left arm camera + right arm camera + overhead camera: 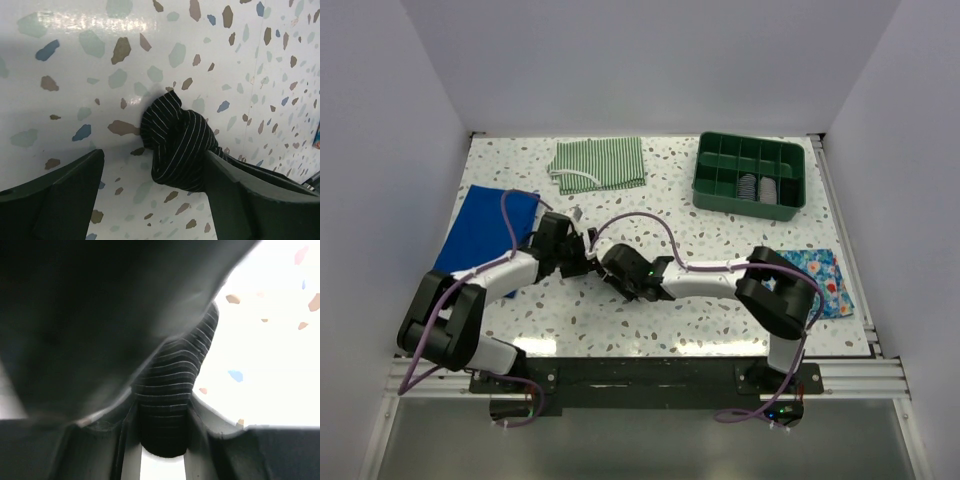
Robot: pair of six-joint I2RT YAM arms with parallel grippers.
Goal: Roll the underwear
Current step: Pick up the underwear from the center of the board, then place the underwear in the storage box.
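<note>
The underwear (175,140) is a black bundle with thin white stripes, bunched into a tight roll on the speckled table. My left gripper (152,160) stands open astride its near end. The right finger (235,195) touches the cloth and the left finger (60,195) stands well apart from it. In the right wrist view the underwear (175,380) fills the gap between the fingers, and my right gripper (162,425) is shut on it. From above, the left gripper (582,258) and the right gripper (617,270) meet at the table's middle and hide most of the roll.
A green-and-white striped cloth (599,163) lies at the back. A green divided tray (720,160) at the back right holds rolled items (757,188). A plain blue cloth (485,228) lies left and a blue floral cloth (825,280) right. White walls enclose the table.
</note>
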